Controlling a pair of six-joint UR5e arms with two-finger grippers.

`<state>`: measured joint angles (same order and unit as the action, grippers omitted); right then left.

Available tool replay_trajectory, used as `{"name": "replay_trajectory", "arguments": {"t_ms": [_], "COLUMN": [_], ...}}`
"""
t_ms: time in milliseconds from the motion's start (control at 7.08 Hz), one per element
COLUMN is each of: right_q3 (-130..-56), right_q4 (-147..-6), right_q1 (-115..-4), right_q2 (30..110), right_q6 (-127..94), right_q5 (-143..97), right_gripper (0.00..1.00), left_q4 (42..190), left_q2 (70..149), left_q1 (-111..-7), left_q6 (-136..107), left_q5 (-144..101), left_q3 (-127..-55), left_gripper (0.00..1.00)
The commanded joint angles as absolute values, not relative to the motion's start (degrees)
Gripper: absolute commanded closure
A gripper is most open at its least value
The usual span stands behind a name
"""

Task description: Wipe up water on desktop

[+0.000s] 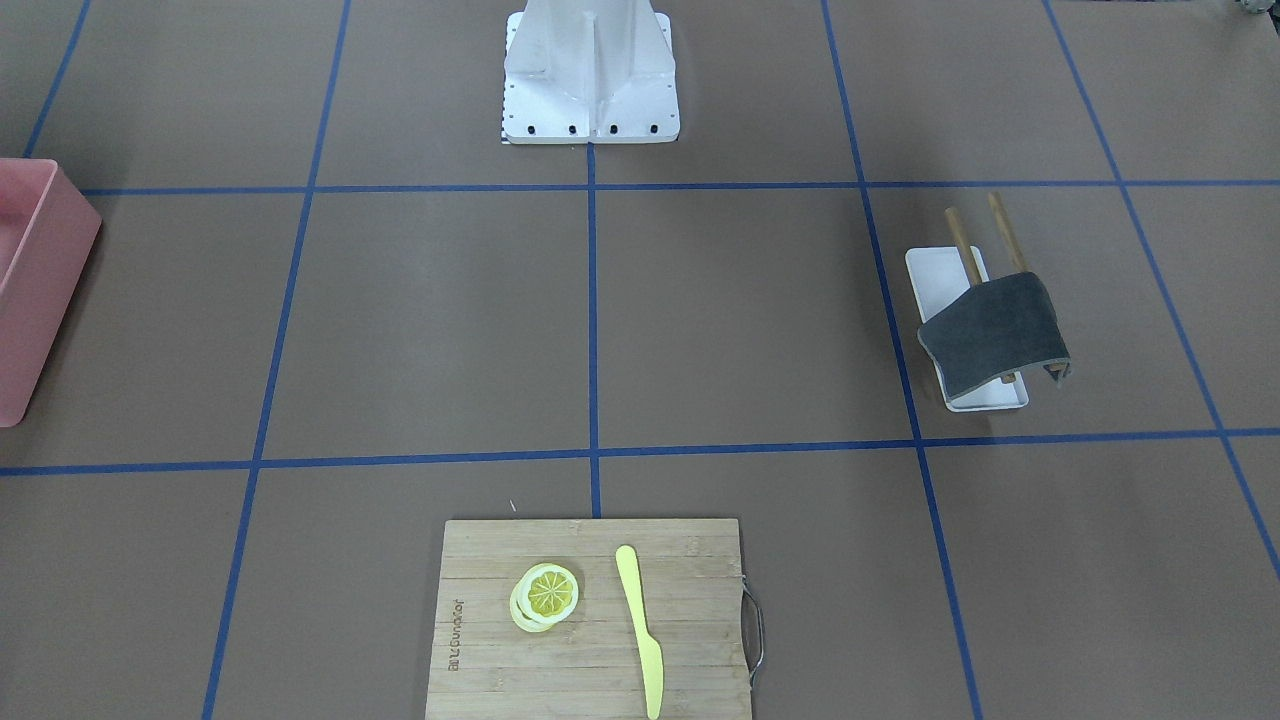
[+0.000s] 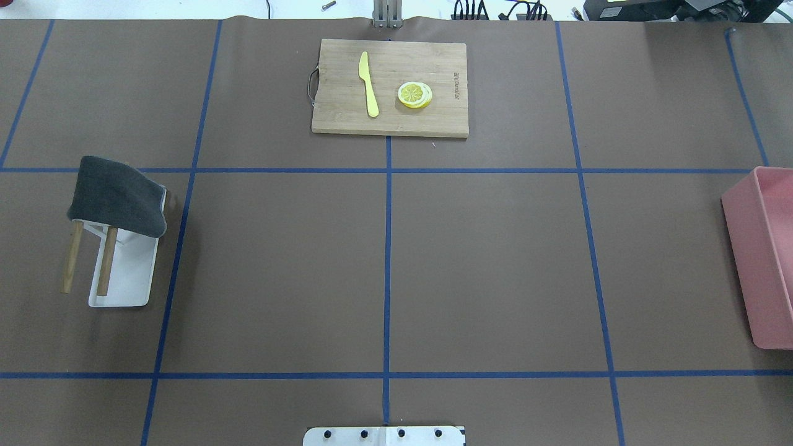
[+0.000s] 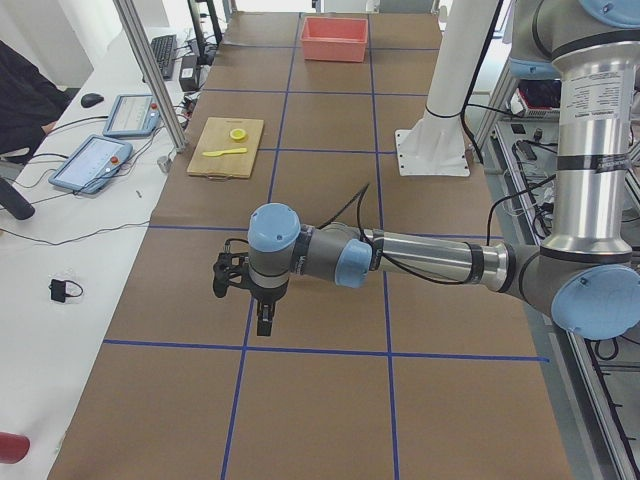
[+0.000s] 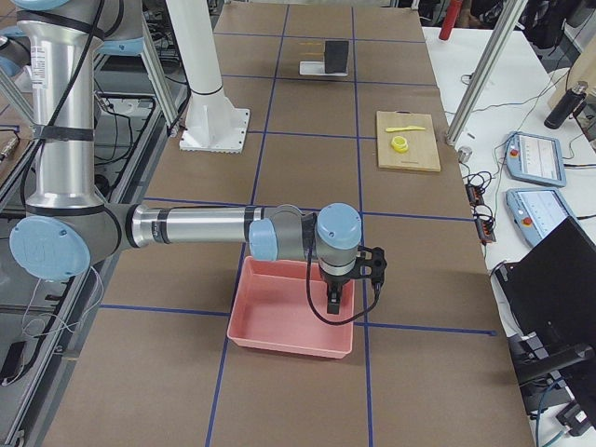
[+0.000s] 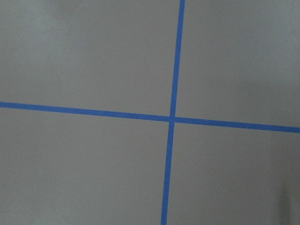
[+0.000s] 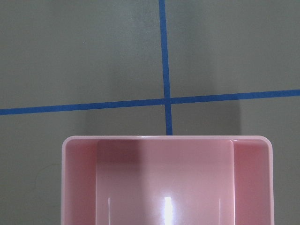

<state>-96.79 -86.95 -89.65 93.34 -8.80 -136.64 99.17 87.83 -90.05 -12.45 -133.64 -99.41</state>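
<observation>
The desktop is matte brown with blue tape lines; I can make out no water on it. A dark grey cloth hangs over a small wooden rack on a white tray, and also shows in the front view. My left gripper shows only in the left side view, hanging above the desktop; I cannot tell if it is open. My right gripper shows only in the right side view, above the pink bin; I cannot tell its state. The wrist views show no fingers.
A bamboo cutting board at the far middle holds a yellow knife and lemon slices. A pink bin stands at the right edge, seen from above in the right wrist view. A white post stands at the middle of the near edge.
</observation>
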Motion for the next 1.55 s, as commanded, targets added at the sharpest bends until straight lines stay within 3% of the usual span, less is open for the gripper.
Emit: {"name": "replay_trajectory", "arguments": {"t_ms": [0, 283, 707, 1413], "right_q3": [-96.7, -96.7, -96.7, -96.6], "right_q4": [-86.9, -86.8, -86.8, -87.1], "right_q1": [-89.6, -89.6, -89.6, -89.6], "right_q2": [93.3, 93.3, 93.3, 93.4], "right_q6": [-8.8, -8.9, -9.0, -9.0], "right_q5": [-136.7, -136.6, -136.6, -136.8], "right_gripper": [0.00, 0.00, 0.00, 0.00], "left_q4": [100.7, 105.9, 119.7, 123.0], "left_q2": [90.6, 91.2, 91.5, 92.7], "left_q1": [-87.9, -84.5, -71.5, -65.8], "left_q6": [-12.6, -30.8, -52.8, -57.0], "left_q5": [-134.6, -139.5, -139.1, -138.9], "left_q3": [-99.8, -99.8, -99.3, -98.3], "left_gripper": [0.02, 0.02, 0.02, 0.03]}}
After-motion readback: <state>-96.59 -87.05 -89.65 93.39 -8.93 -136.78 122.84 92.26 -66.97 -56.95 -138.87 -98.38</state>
